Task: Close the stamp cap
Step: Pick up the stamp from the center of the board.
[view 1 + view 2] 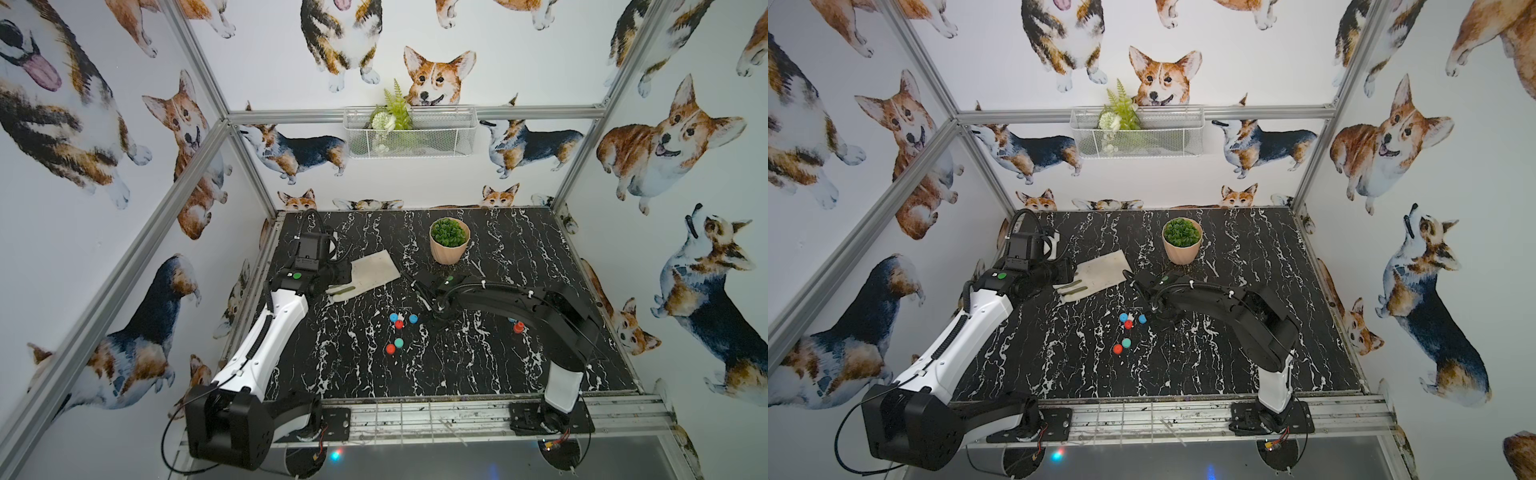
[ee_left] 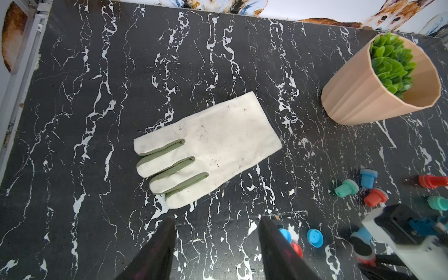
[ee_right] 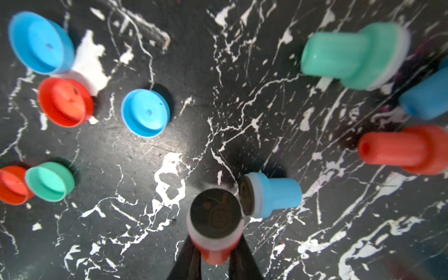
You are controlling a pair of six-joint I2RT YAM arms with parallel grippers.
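Nearest the arm bases on the black marble tabletop (image 1: 478,365): near red cap (image 1: 390,349) touching green cap (image 1: 399,343). Just beyond, a close trio: blue cap (image 1: 393,318), far red cap (image 1: 399,324), second blue cap (image 1: 412,318). Five loose caps counted: two red, two blue, one green.

Level with the trio, under the right forearm: outlying red stamp (image 1: 518,328). Beside it in the left wrist view, outlying green stamp (image 2: 438,202).

Next, right pincer (image 3: 214,247), clamped narrow on the handle of the red stamp (image 3: 214,215). Uncapped. Long axis close to upright, dark printing face turned up toward the wrist camera, red handle end down between the fingers. Near the cap trio, touching none of the caps. Resting on the tabletop or lifted off it: cannot tell.

Just behind, sideways blue stamp (image 3: 271,195): long axis flat along the tabletop, printing face toward the held one, touching it or barely apart.

Farther still, a cluster of three: green stamp (image 3: 354,55), blue stamp (image 3: 426,97), cluster red stamp (image 3: 404,149). Standing or lying: hard to judge through the wide lens. At least eight stamps counted: three red, three blue, two green.

Beyond, toward the left arm: white glove (image 2: 218,145), flat, fingers pointing near-left. Left pincer (image 2: 217,219) poised by its fingertips, jaws moderately apart, nothing between.

Then plant pot (image 1: 449,253), upright, well apart. Farthest, wire basket (image 1: 440,137) on the back wall, holding a fern sprig (image 1: 395,106).
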